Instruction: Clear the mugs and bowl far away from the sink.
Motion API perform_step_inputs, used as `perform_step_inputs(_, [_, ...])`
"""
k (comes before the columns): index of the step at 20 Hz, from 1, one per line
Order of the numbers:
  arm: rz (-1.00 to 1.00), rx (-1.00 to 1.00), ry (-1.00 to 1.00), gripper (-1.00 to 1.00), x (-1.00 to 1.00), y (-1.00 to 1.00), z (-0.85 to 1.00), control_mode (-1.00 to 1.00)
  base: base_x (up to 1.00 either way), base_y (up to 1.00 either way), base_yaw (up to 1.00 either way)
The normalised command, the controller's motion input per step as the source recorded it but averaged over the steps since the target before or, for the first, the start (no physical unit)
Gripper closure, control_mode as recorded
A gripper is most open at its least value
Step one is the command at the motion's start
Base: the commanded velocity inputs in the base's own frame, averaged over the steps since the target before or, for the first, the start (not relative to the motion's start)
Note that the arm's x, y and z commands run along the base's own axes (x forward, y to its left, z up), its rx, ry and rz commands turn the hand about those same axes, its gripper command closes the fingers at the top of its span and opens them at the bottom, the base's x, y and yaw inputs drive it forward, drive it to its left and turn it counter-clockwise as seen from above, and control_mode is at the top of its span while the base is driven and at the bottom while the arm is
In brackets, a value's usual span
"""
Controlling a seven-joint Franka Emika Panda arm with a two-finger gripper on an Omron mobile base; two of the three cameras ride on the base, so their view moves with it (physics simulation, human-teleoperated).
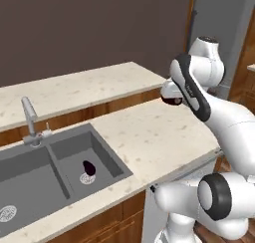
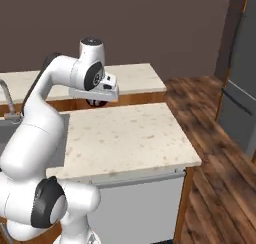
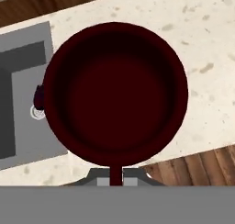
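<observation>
1. Progress: one dark maroon mug (image 3: 114,92) carried above the counter (image 1: 149,137), well apart from the sink (image 1: 55,160); not yet set down.
2. Gripper (image 2: 98,101): fingers clenched on the carried mug by its handle, seen as a thin maroon stem at the lower edge of the hand view.
3. Location of carried mug: tucked under the hand, over the counter's far edge in both base views, clear of the surface.
4. In the sink: an eggplant, dark and nearly black, lying in the right basin just beside the round drain (image 1: 87,179). Judged as not to be cleared.
5. Bowl and yellow mug: nothing to report on either.
6. Materials:
   - Carried mug: round mouth, smooth matte interior, deep red-black.
   - Counter: pale speckled stone, flat, square-edged, over brown wooden cabinet fronts.
   - Sink: dark grey, rectangular, double basin, smooth walls.
   - Faucet (image 1: 29,118): silver, upright, angled spout.
   - Floor (image 2: 220,163): glossy brown wood planks.
</observation>
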Motion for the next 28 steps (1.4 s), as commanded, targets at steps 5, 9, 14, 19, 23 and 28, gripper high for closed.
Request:
perform_step_inputs(5, [0.0,0.0,0.0,1.0,0.0,0.0,0.0,1.0,0.0,0.0,-0.99])
perform_step_inputs(9, [0.0,0.0,0.0,1.0,0.0,0.0,0.0,1.0,0.0,0.0,-0.98])
perform_step_inputs(14, [0.0,0.0,0.0,1.0,0.0,0.0,0.0,1.0,0.0,0.0,-0.97])
perform_step_inputs(19, [0.0,0.0,0.0,1.0,0.0,0.0,0.0,1.0,0.0,0.0,-1.0])
perform_step_inputs(23, [0.0,0.0,0.0,1.0,0.0,0.0,0.0,1.0,0.0,0.0,-1.0])
perform_step_inputs(28, [0.0,0.0,0.0,1.0,0.0,0.0,0.0,1.0,0.0,0.0,-1.0])
